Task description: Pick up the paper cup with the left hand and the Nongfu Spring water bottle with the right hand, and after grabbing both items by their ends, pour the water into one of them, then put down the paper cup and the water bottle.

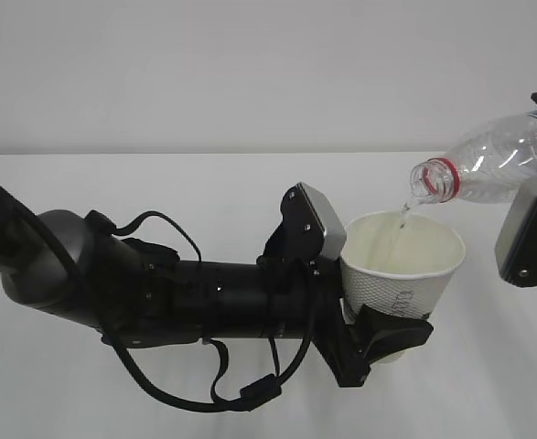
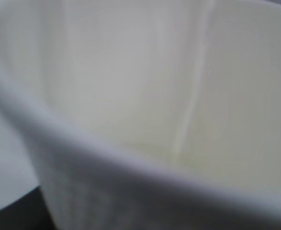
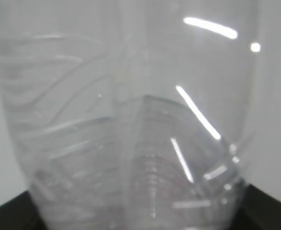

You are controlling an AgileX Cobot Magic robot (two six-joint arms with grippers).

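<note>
Water (image 1: 402,218) ran in a thin stream from the mouth of the bottle (image 1: 488,169) into the cup (image 1: 405,265). The left hand (image 1: 378,315) held the cup upright above the white table (image 1: 204,192), its jaws clamped on the lower part of the cup. The right hand (image 1: 533,229) gripped the bottle at its far end, tilted with the red neck ring lowest, just above the cup's rim. In the left wrist view the cup (image 2: 130,96) filled the frame, a streak of water (image 2: 188,115) on its inner wall. The right wrist view showed only the clear ribbed bottle (image 3: 130,120) up close.
</note>
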